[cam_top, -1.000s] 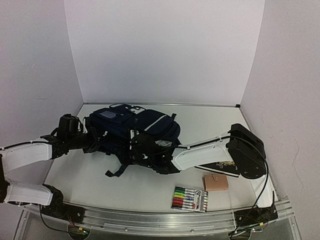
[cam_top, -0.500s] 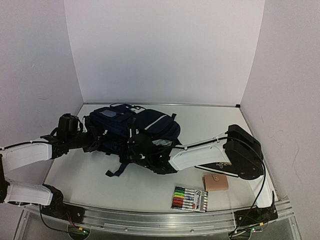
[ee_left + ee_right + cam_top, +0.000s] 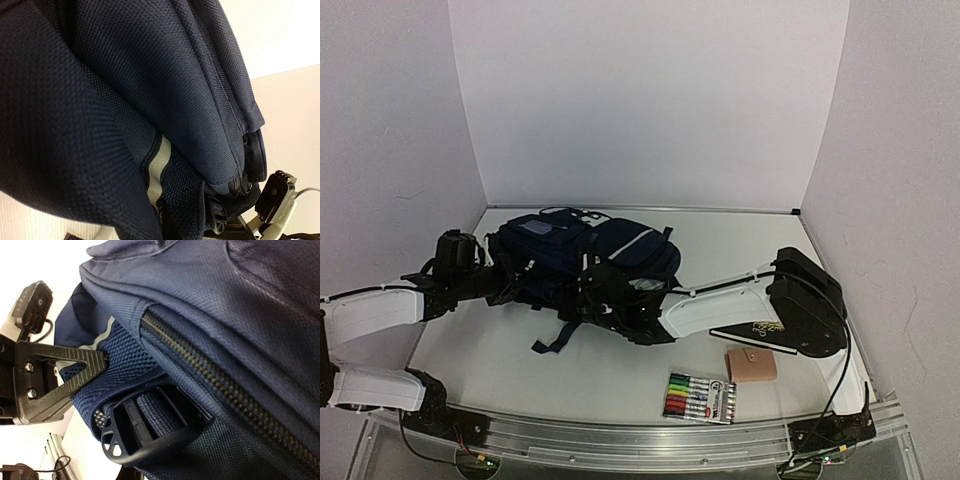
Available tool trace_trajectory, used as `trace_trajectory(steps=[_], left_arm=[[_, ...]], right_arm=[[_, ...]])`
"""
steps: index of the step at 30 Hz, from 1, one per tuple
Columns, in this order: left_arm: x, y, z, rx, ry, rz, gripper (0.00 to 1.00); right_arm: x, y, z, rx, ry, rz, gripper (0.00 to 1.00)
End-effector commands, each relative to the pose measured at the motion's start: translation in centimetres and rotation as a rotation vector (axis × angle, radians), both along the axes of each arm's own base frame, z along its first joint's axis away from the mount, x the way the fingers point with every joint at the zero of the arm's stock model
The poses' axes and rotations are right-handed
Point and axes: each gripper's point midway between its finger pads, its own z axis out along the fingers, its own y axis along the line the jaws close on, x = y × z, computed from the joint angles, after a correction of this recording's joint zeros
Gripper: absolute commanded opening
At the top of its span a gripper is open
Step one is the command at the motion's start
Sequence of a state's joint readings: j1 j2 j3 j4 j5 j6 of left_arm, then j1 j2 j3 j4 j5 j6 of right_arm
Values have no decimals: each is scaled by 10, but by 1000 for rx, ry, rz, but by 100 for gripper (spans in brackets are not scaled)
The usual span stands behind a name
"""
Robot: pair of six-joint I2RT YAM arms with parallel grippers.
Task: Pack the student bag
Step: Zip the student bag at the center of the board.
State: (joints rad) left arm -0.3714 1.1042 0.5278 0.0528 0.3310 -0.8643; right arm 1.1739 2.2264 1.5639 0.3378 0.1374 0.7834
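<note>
The student bag [image 3: 610, 250], navy with a grey stripe, lies on its side at the table's back left. My left gripper [image 3: 512, 283] is at its left side. The right wrist view shows one black left finger [image 3: 60, 380] pressed on the bag's mesh edge, so the left gripper is shut on the bag. My right gripper [image 3: 592, 290] is pushed against the bag's front middle; its fingers are hidden by fabric. Navy cloth [image 3: 125, 100] fills the left wrist view. A closed zipper [image 3: 225, 390] and a black strap buckle [image 3: 135, 425] fill the right wrist view.
A pack of coloured markers [image 3: 700, 398] lies near the front edge. Just beyond it is a small tan pouch [image 3: 751, 365], with a black book [image 3: 760, 333] with gold lettering partly under the right arm. White walls close in the table on three sides.
The right arm has barely moved, and its gripper is still against the bag's front. The left arm and the bag have stayed about where they were.
</note>
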Motion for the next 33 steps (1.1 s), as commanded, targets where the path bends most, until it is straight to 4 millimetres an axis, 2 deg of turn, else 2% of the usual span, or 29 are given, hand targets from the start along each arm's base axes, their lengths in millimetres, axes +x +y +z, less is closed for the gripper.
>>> trace_trajectory(steps=[1, 7, 16, 18, 24, 33], left_arm=[[0, -8, 32, -50, -83, -27, 0], [9, 19, 26, 26, -45, 107, 0], [30, 41, 22, 8, -22, 161, 0], [37, 48, 27, -1, -49, 178, 0], [50, 69, 29, -4, -67, 223, 0], [78, 98, 16, -12, -79, 253, 0]], right_arm=[[32, -7, 38, 128, -52, -66, 0], [17, -25, 43, 176, 29, -61, 0], [-2, -61, 8, 137, 158, -92, 0], [-6, -68, 0, 120, 177, -98, 0], [-13, -89, -11, 83, 203, -122, 0], [-17, -111, -24, 48, 222, -163, 0]])
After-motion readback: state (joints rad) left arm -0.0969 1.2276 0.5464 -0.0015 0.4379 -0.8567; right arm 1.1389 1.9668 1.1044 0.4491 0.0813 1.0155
